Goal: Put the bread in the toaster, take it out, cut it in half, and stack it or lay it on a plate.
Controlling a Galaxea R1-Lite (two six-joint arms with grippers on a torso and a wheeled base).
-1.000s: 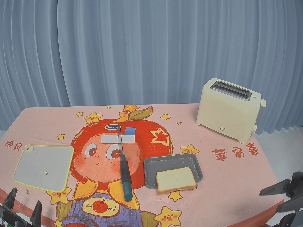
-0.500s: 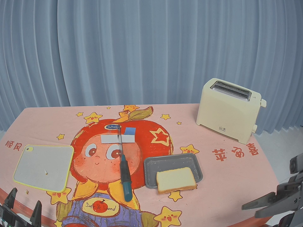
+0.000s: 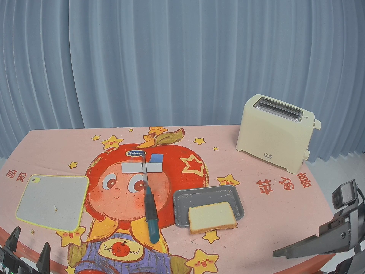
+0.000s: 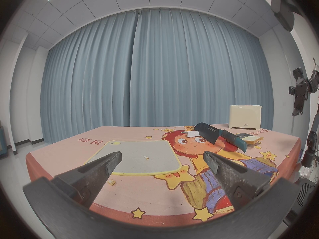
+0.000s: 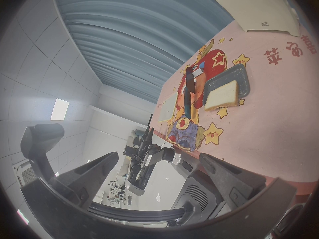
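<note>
A slice of bread (image 3: 212, 217) lies tilted over the front rim of a grey tray (image 3: 207, 195) near the table's front middle. The cream toaster (image 3: 275, 132) stands at the back right, its slots empty. A knife (image 3: 150, 206) with a teal handle lies left of the tray. My right gripper (image 3: 281, 252) hangs open off the table's front right corner, pointing toward the bread (image 5: 222, 95). My left gripper (image 3: 28, 248) is open at the front left edge, just before the cutting board (image 4: 139, 156).
The yellow-rimmed cutting board (image 3: 51, 202) lies at the front left with a few crumbs on it. White and blue paper slips (image 3: 133, 167) sit under the knife blade. Bare tablecloth lies between tray and toaster. A curtain hangs behind the table.
My right gripper has swung in from the right edge toward the table's front right corner and now points left. The left gripper, bread, knife and toaster have not moved.
</note>
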